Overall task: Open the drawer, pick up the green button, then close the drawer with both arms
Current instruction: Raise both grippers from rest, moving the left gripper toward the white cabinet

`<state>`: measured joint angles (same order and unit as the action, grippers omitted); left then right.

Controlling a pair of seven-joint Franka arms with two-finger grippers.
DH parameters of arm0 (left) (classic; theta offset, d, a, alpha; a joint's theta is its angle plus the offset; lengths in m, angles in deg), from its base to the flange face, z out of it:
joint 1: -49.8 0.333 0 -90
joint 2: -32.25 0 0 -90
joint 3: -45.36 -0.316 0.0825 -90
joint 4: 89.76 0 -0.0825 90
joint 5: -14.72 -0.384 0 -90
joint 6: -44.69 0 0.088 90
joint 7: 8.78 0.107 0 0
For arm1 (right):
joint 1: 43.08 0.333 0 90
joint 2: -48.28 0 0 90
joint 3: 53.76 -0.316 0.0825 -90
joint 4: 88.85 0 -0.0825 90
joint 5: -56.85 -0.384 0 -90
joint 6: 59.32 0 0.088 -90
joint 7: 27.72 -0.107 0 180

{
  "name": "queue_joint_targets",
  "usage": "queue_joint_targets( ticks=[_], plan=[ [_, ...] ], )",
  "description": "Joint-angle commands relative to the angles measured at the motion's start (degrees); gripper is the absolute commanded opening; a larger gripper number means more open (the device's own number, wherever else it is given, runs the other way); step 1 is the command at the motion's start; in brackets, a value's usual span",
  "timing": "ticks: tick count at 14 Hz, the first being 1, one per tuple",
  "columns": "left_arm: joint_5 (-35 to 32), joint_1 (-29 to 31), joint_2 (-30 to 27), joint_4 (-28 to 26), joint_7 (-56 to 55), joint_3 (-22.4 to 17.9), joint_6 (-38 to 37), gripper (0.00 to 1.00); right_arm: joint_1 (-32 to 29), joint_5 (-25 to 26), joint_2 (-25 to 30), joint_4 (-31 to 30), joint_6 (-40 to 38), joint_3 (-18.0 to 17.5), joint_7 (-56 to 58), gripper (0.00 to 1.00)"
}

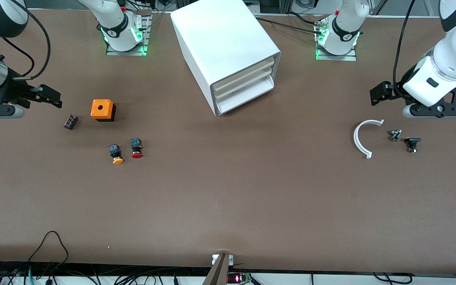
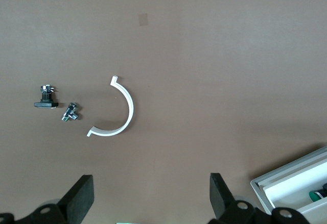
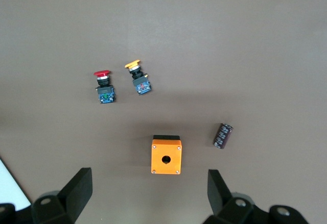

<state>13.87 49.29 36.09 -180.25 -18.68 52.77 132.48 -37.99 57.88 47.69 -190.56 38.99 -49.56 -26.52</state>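
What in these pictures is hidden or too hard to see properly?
- Green button: front view hides it inside the shut cabinet; the left wrist view shows only a green sliver at the picture's edge.
- Drawer contents: mostly hidden by the cabinet.
- Small metal part: too small to identify.
- Right gripper and left gripper, both open: arms cut by the frame edges.

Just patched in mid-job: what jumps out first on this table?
The big white cabinet dominates, standing between the two arm bases, its three drawers shut. Toward the right arm's end sits an orange box, with an orange-capped button and a red-capped button nearer the front camera. Both pincers, left and right, hang open at the table's ends.
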Motion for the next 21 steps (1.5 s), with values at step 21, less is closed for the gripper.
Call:
queue_joint_targets(
  ticks=[21],
  plan=[
    [13.3, -4.9, 12.0, -5.0, 1.7, 3.4, 4.4, 1.0, 5.0, -3.0, -7.3, 1.6, 5.2, 0.1, -0.1, 1.0]
  ],
)
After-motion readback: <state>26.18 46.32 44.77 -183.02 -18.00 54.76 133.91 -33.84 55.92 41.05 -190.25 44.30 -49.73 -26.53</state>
